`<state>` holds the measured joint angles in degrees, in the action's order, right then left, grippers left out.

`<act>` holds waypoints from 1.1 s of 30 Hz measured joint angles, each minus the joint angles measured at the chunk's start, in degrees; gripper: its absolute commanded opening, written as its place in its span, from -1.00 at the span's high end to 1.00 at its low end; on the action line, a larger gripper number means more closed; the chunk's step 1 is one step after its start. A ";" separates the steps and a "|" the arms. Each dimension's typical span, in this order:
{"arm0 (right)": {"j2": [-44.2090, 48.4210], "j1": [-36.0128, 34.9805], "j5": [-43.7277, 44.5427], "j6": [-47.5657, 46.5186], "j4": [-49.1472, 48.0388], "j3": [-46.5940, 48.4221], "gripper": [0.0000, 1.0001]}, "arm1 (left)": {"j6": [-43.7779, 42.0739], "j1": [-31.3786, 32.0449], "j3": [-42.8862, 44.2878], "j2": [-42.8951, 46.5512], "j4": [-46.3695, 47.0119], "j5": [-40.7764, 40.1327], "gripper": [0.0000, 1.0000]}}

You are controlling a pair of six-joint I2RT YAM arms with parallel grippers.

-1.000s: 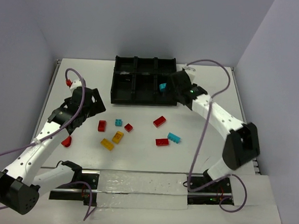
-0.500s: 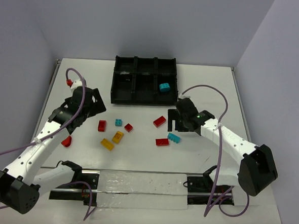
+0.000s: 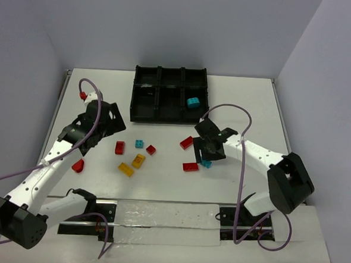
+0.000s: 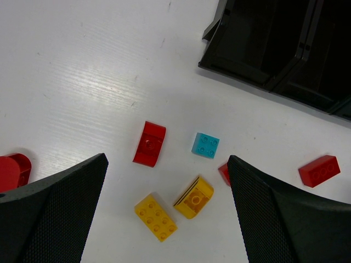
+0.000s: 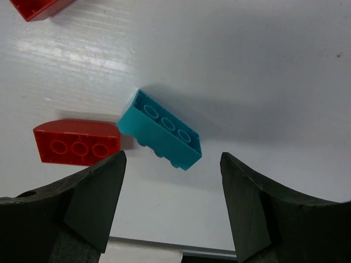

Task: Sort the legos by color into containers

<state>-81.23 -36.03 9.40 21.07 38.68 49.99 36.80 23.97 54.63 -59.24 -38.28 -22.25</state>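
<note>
The black divided tray (image 3: 171,69) stands at the back; one cyan lego (image 3: 193,103) lies in its near right compartment. My right gripper (image 3: 209,150) is open just above a cyan brick (image 5: 159,137) lying on its side on the table, beside a red brick (image 5: 77,143). In the right wrist view the jaws (image 5: 173,208) stand wide, the brick just beyond the tips. My left gripper (image 3: 107,126) is open and empty, hovering over two yellow bricks (image 4: 193,198) (image 4: 157,217), a red brick (image 4: 149,143) and a small cyan brick (image 4: 205,145).
More red bricks lie at the table's middle (image 3: 187,143) (image 3: 150,149) and at the left (image 3: 78,165). The tray's corner (image 4: 274,44) shows in the left wrist view. Purple cables loop over both arms. A clear strip runs along the near edge (image 3: 164,217).
My right gripper has left the tray, leaving a cyan lego in the near right compartment, and swung down and left over the cyan brick on the table. The left arm barely moved.
</note>
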 measured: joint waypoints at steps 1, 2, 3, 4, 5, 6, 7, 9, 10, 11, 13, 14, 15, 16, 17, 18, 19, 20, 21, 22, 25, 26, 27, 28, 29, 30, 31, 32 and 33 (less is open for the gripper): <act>-1.01 0.00 0.20 0.01 -0.06 0.47 -0.51 | 0.00 0.00 0.13 -0.11 0.01 0.06 -0.99; -2.07 0.00 0.34 0.01 -0.21 0.94 -0.50 | 0.00 0.00 0.25 -0.19 0.06 0.15 -0.99; -3.19 0.00 0.45 0.01 -0.52 1.36 -0.50 | 0.00 0.00 0.28 -0.22 0.11 0.19 -0.99; -4.23 0.00 0.48 0.02 -0.96 1.54 -0.48 | 0.00 0.00 0.28 -0.22 0.11 0.21 -0.99; -5.19 0.00 0.43 0.04 -1.36 1.56 -0.44 | -0.02 0.00 0.28 -0.22 0.13 0.23 -0.99; -5.80 0.00 0.46 0.04 -1.58 1.58 -0.42 | -0.02 0.00 0.28 -0.22 0.13 0.24 -0.99; -6.50 0.00 0.47 0.05 -1.78 1.58 -0.41 | -0.02 0.00 0.28 -0.22 0.13 0.25 -0.99; -7.61 0.00 0.56 0.11 -2.19 1.58 -0.29 | -0.02 0.00 0.28 -0.22 0.13 0.27 -0.99; -7.95 0.00 0.67 0.14 -2.43 1.58 -0.17 | -0.02 0.00 0.28 -0.22 0.13 0.27 -0.99; -8.08 0.00 0.79 0.27 -2.72 1.58 -0.06 | -0.01 0.00 0.28 -0.22 0.13 0.30 -0.99; -8.13 0.02 0.94 0.56 -3.46 1.58 0.07 | -0.02 0.00 0.28 -0.22 0.15 0.44 -0.99; -8.15 0.02 0.97 0.81 -3.94 1.58 0.13 | 0.00 0.00 0.28 -0.22 0.15 0.55 -0.99; -8.13 0.02 0.99 1.11 -4.38 1.58 0.24 | 0.00 0.00 0.28 -0.22 0.17 0.66 -0.99; -8.13 0.02 1.01 1.39 -4.74 1.58 0.31 | 0.00 0.00 0.28 -0.22 0.17 0.75 -0.99; -8.13 0.02 1.05 1.71 -5.03 1.58 0.34 | 0.00 0.00 0.28 -0.22 0.19 0.84 -0.99; -8.13 0.02 1.08 1.95 -5.23 1.58 0.38 | 0.00 0.00 0.28 -0.22 0.20 0.93 -0.99; -8.13 0.02 1.09 2.10 -5.39 1.58 0.39 | 0.00 0.00 0.28 -0.22 0.21 1.01 -0.99; -8.10 0.02 1.11 2.21 -5.51 1.58 0.39 | 0.00 0.00 0.28 -0.22 0.24 1.06 -0.98; -8.03 0.03 1.14 2.30 -5.56 1.58 0.39 | 0.00 0.00 0.28 -0.22 0.27 1.08 -0.99; -7.88 0.04 1.23 2.48 -5.56 1.58 0.39 | 0.00 0.00 0.26 -0.22 0.33 1.08 -0.99; -7.02 0.04 1.68 3.00 -5.48 1.93 0.39 | 0.00 0.00 0.26 -0.20 0.33 1.08 -0.99; -6.67 0.04 1.88 3.17 -5.46 2.20 0.38 | 0.00 0.00 0.26 -0.20 0.33 1.08 -0.99; -6.36 0.05 2.13 3.35 -5.33 2.61 0.38 | 0.00 0.00 0.26 -0.20 0.33 1.08 -0.99; -6.13 0.06 2.53 3.55 -4.90 3.39 0.37 | 0.00 0.00 0.26 -0.20 0.35 1.08 -0.99; -6.01 0.22 3.16 3.79 -4.59 4.66 0.37 | 0.00 0.00 0.26 -0.18 0.33 1.06 -0.99; -5.99 0.31 3.76 4.03 -4.42 5.97 0.37 | 0.00 0.00 0.26 -0.16 0.33 1.06 -0.99; -6.00 0.52 4.46 4.31 -4.47 7.60 0.37 | 0.00 0.00 0.26 -0.14 0.33 1.06 -0.98; -6.02 0.72 5.22 4.54 -4.57 9.30 0.37 | 0.00 0.00 0.26 -0.13 0.33 1.07 -0.99; -6.20 1.02 6.10 4.76 -4.66 11.23 0.37 | 0.02 0.00 0.26 -0.12 0.31 1.14 -0.99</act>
<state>-87.44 -35.01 15.51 25.83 34.02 61.23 36.81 23.97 54.89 -59.36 -37.97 -21.11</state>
